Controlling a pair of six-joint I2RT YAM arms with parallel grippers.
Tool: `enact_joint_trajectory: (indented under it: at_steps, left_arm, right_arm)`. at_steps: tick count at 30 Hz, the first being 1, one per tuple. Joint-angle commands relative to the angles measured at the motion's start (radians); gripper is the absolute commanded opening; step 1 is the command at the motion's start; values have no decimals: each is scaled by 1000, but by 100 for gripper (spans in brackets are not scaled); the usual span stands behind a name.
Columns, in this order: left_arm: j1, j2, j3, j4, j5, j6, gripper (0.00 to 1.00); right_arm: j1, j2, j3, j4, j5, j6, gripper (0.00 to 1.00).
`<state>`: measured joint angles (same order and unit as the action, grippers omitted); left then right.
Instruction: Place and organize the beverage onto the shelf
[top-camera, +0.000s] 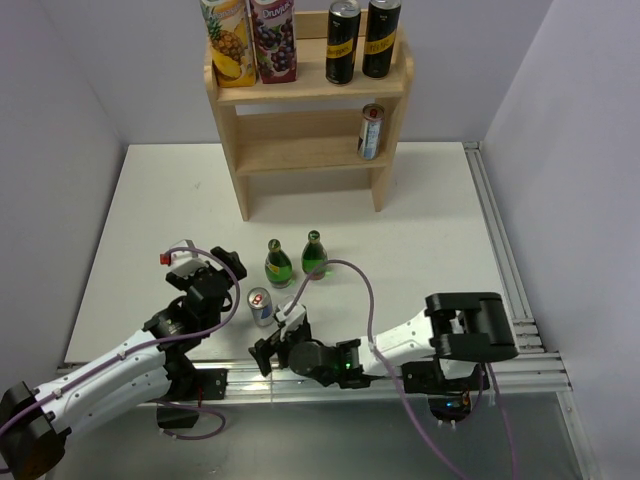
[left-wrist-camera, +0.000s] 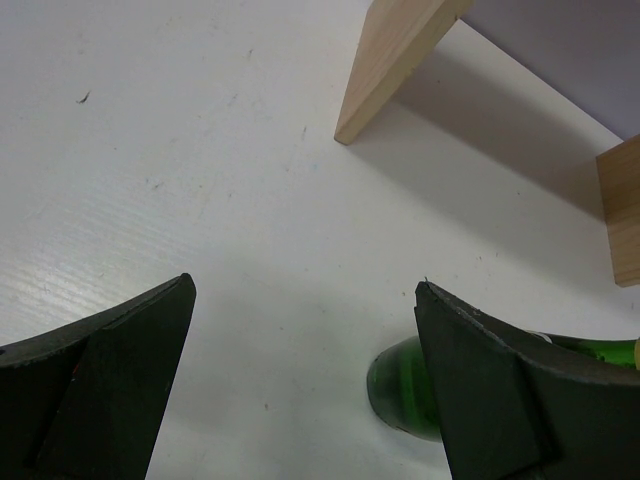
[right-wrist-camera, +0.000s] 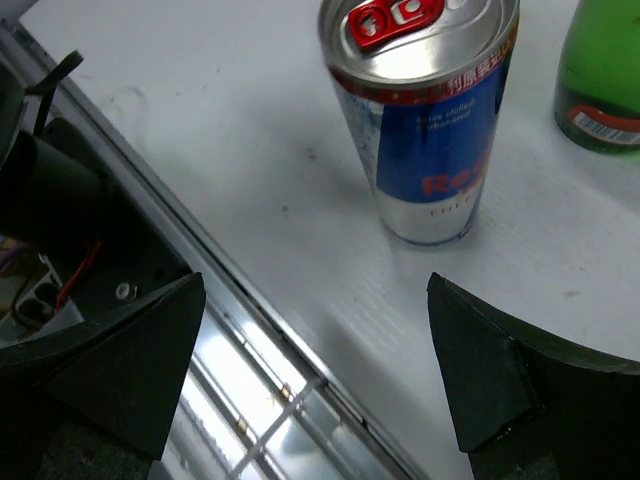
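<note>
The wooden shelf stands at the back. Its top tier holds two juice cartons and two black cans; a blue and silver can stands on the middle tier. Two green bottles and a blue and silver can stand on the table. My left gripper is open and empty, left of the bottles; one bottle shows behind its right finger. My right gripper is open and empty, just short of the table can.
The shelf's legs rest on the white table ahead of the left gripper. A metal rail runs along the table's near edge under the right gripper. A green bottle stands right behind the can. Grey walls close in the sides.
</note>
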<state>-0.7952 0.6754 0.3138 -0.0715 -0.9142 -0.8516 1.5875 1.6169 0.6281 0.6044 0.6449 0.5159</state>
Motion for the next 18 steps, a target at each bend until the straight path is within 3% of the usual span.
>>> enact_joint_trajectory:
  at_steps: [1,18]
  left_arm:
    - [5,-17,11,18,-5,6,99]
    - [5,-22,8,22,-2,8,99]
  right_arm:
    - [-52,61,39,191,3,7,99]
    - [-202,296,226,248,71,-111,96]
